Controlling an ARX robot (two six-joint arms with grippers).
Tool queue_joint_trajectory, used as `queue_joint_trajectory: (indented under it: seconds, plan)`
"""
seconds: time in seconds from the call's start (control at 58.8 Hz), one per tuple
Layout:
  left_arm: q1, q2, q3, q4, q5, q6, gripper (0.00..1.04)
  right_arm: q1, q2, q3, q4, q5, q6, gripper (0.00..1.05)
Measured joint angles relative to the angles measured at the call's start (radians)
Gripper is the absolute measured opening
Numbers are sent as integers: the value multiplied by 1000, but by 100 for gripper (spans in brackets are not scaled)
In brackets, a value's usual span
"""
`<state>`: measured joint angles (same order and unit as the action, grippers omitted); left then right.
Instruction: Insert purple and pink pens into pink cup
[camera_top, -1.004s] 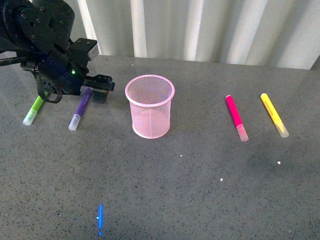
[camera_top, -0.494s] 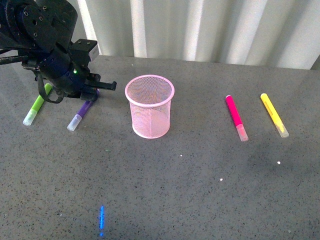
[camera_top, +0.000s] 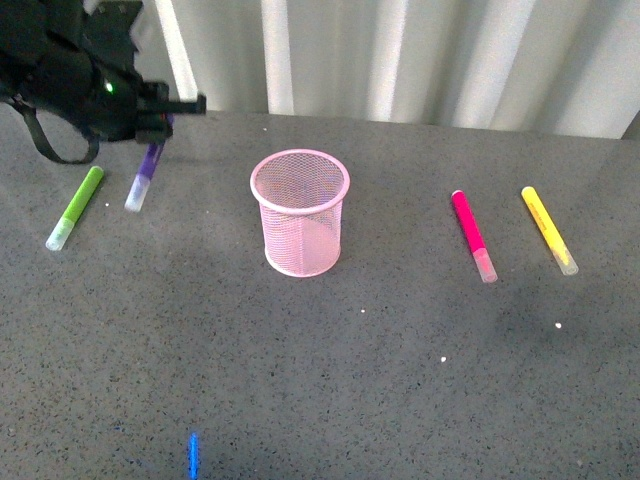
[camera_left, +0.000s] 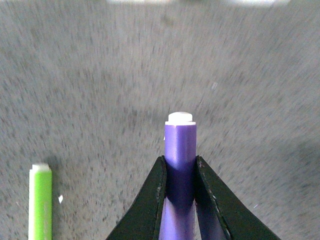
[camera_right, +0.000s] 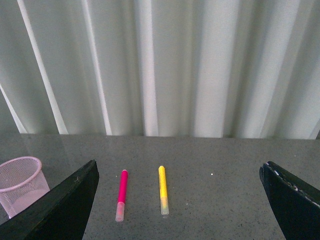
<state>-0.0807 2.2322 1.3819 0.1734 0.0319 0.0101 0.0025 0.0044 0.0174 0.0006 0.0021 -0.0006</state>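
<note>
Far left, over the grey speckled worktop (camera_top: 400, 380): left pincer (camera_left: 179, 172) clamped tight on the dark purple highlighter pen (camera_top: 143, 178), gripping its barrel.
Purple pen's axis: steeply tilted, pale cap at the low end, aimed down and near-left.
Centre: pale pink wire-mesh cup (camera_top: 300, 212), upright, well apart from both pens.
Right of the cup: magenta-pink highlighter pen (camera_top: 471, 233), flat on the worktop, axis near-to-far, cap nearest.
Right arm: right pincer (camera_right: 178, 165) spread wide, holding nothing.

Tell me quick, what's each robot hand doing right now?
Left gripper: jaws closed on the dark purple plastic marker pen.
Right gripper: jaws open, holding nothing.
</note>
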Motion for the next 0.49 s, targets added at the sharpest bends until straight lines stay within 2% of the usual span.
queue_joint_trajectory:
  seconds: [0.085,0.153,0.221,0.306,0.425,0.494]
  plan:
    - [1,-74,-65,145,14,-29,13,0,0,0,0,0,0,98]
    - [-4,-174,-168,354,24,-95,13,0,0,0,0,0,0,98]
    - [-28,-261,-282,554,-14,-183,13,0,0,0,0,0,0,98]
    - [-69,-309,-385,722,-36,-221,13,0,0,0,0,0,0,98]
    - [-153,-320,-511,911,-61,-233,13,0,0,0,0,0,0,98]
    - [-201,-319,-557,964,-88,-253,13,0,0,0,0,0,0,98]
